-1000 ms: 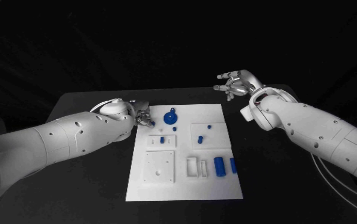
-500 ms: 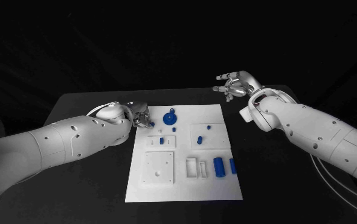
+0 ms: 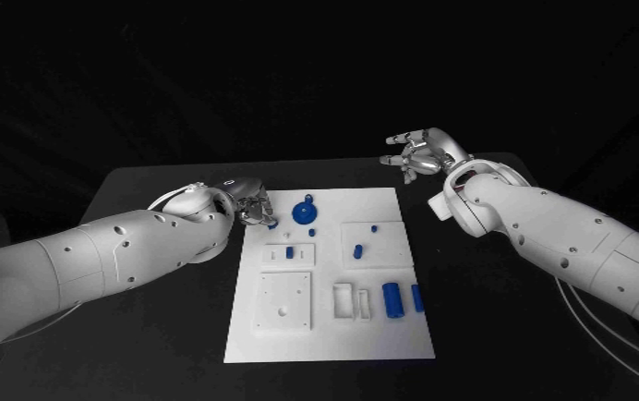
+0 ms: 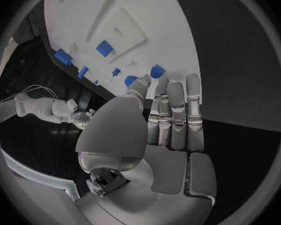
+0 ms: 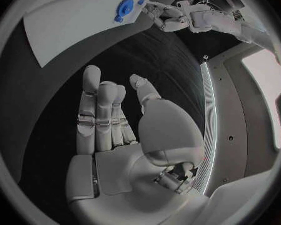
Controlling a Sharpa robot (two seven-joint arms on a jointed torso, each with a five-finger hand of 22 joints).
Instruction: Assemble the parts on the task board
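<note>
Black table (image 3: pixel 160 327) carrying the white task board (image 3: pixel 333 327), which lies between the two arms so that either hand could reach it. Left hand (image 3: pixel 250 207) rests at the board's far left corner; its fingers (image 4: pixel 177 110) lie pressed side by side, with the thumb tip close against a small blue part (image 4: pixel 157 71) at the fingertips. Whether that part is pinched or merely touched cannot be told. Just beyond these fingers lies the round blue part (image 3: pixel 305 209); the blue cylinder (image 3: pixel 393 297) lies on the flat board, well apart, toward the board's near edge. Right hand (image 3: pixel 424 153) hovers off the board past its far right corner, fingers (image 5: pixel 97 115) loosely spread, holding nothing, probably kept clear. No readable writing or labels appear.
</note>
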